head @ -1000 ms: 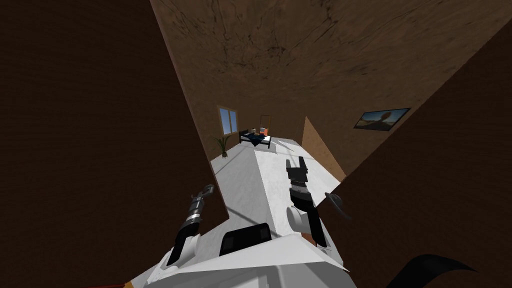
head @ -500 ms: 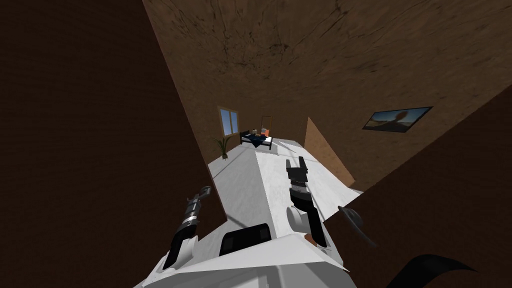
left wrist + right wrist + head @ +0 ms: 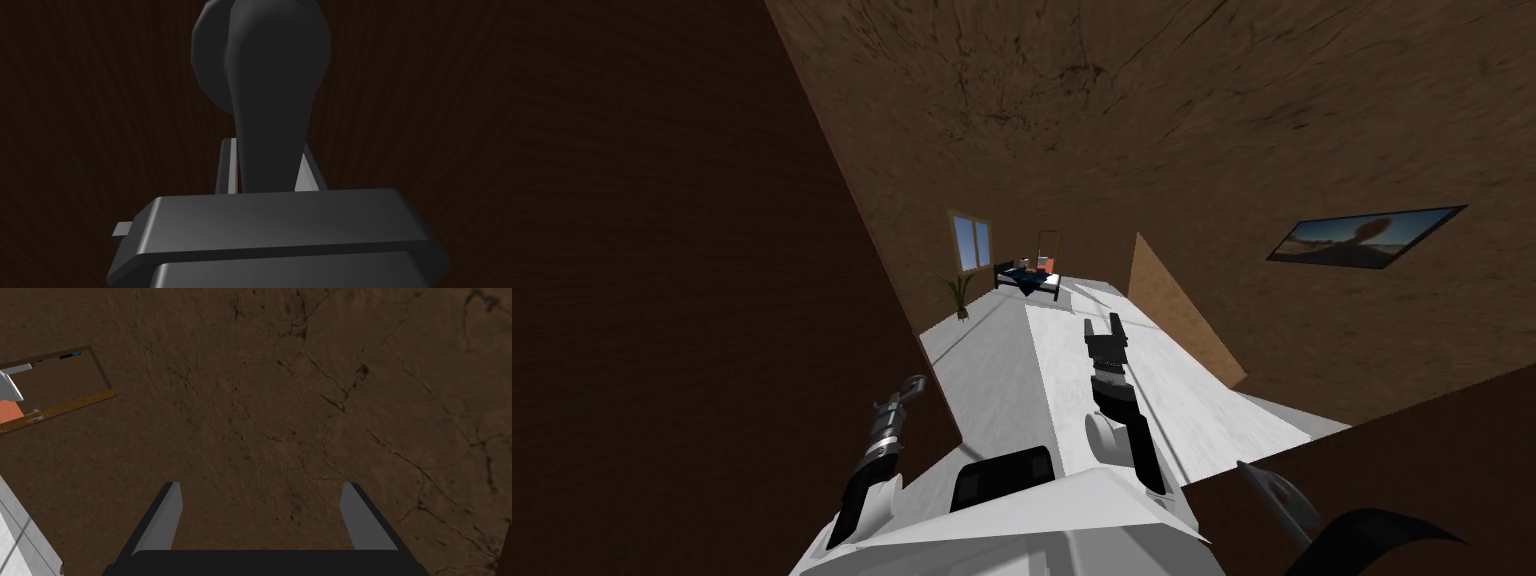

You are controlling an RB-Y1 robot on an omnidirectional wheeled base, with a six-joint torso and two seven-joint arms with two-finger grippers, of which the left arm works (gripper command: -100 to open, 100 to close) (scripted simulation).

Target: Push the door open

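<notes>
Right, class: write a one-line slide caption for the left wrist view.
Left claw shut on the dark handle of the brown door.

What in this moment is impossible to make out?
- Left wrist view: the fingers of the left pincer, mostly covered by the dark handle they clamp.
- Head view: what lies on the far bed is too small to tell.
- Right wrist view: the framed thing and what is inside it, cut off by the picture's edge.
</notes>
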